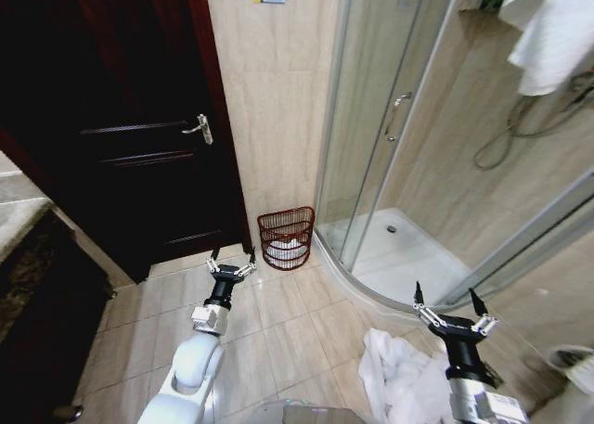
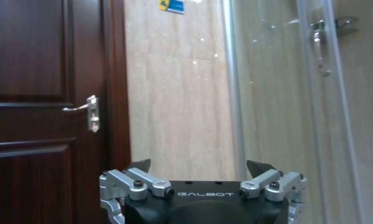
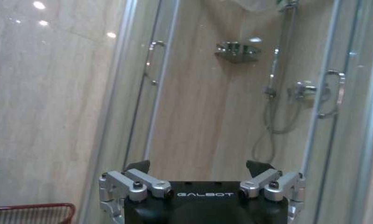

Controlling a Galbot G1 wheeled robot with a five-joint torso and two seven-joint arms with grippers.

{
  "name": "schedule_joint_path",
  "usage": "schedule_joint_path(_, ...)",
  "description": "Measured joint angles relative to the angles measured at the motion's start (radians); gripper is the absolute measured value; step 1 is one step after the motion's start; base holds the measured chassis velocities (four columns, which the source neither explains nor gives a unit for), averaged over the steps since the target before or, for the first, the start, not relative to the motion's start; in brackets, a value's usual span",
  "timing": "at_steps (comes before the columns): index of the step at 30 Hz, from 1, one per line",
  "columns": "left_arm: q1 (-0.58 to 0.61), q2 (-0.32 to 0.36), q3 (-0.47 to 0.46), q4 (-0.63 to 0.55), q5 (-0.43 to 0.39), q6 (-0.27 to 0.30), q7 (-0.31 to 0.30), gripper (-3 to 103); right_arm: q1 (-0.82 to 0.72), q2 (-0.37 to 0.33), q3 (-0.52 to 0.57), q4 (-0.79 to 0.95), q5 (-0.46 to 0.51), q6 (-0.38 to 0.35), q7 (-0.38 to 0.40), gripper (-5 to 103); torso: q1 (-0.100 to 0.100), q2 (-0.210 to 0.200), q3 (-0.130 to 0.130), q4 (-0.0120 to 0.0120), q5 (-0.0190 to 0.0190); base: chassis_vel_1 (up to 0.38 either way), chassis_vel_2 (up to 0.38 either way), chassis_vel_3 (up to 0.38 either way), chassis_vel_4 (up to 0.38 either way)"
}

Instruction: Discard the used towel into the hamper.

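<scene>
Already partly filled: hamper against the wall beside the shower cabin, something white inside. Near the hamper, left gripper spread, empty. Farther from it, right gripper spread above a white towel on the floor, apparently left to bin.

From left wrist, left gripper gaping toward the door.

From right wrist, right gripper gaping, hamper rim low beside it.

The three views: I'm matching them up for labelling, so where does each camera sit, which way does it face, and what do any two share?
Head view: high, looking down at floor tiles, the hamper, a white towel; both arms, left gripper, right gripper open.
Left wrist view: behind its gripper, facing the door.
Right wrist view: behind its gripper, facing the shower.
Shared: head and right wrist both show the hamper.
</scene>
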Motion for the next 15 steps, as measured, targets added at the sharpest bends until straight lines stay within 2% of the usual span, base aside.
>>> schedule_joint_path(15, -0.016, -0.008, 0.013, 0.002, 0.015, 0.014, -0.002, 100, 0.009, 0.0, 0.006, -0.01, 0.019, -0.004, -0.001, 100, 0.032, 0.071, 0.039, -0.0002, -0.0001, -0.065, -0.157, -0.074, 0.01)
